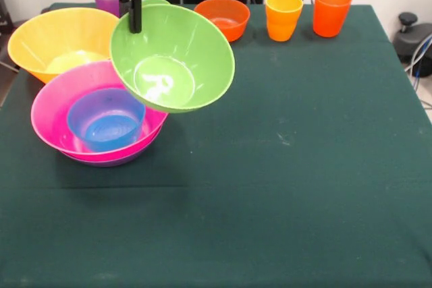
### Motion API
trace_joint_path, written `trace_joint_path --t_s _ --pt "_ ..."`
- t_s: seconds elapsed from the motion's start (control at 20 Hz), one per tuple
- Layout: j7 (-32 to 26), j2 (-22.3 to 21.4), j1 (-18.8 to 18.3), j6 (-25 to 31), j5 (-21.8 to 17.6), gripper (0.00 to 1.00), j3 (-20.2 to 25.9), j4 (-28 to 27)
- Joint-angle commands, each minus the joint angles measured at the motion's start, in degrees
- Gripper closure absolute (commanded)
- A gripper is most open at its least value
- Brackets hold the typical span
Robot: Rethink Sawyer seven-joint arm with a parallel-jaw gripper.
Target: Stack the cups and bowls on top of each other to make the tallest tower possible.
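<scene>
Nearest the camera, the pink bowl (57, 123) holds the blue bowl (106, 121), below the claw (135, 15), which grips the tilted light green bowl (172, 59) by its rim.

Bright even overhead light; glare inside green bowl (172, 59); soft shadows; sharp focus.

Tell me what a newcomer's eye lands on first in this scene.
First, the large light green bowl hanging tilted in the air, gripped at its far rim by the claw. Just below it to the left, the pink bowl holds the blue bowl. A yellow bowl sits behind them.
</scene>
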Motion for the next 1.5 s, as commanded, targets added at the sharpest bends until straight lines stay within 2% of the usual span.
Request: trace_joint_path --t_s 0.05,0.3,0.8,1.5 --pt "-0.4 2.1 -1.3 -1.1 -3.4 1.0 3.9 -1.5" --pt "-2.8 3.7 -3.6 -1.6 -3.9 1.0 4.9 -3.2" --pt "-4.4 5.7 -5.4 -0.4 -5.3 1.0 5.2 -7.0" --pt "-1.4 8.9 -4.0 2.7 -4.4 1.0 4.0 -12.4"
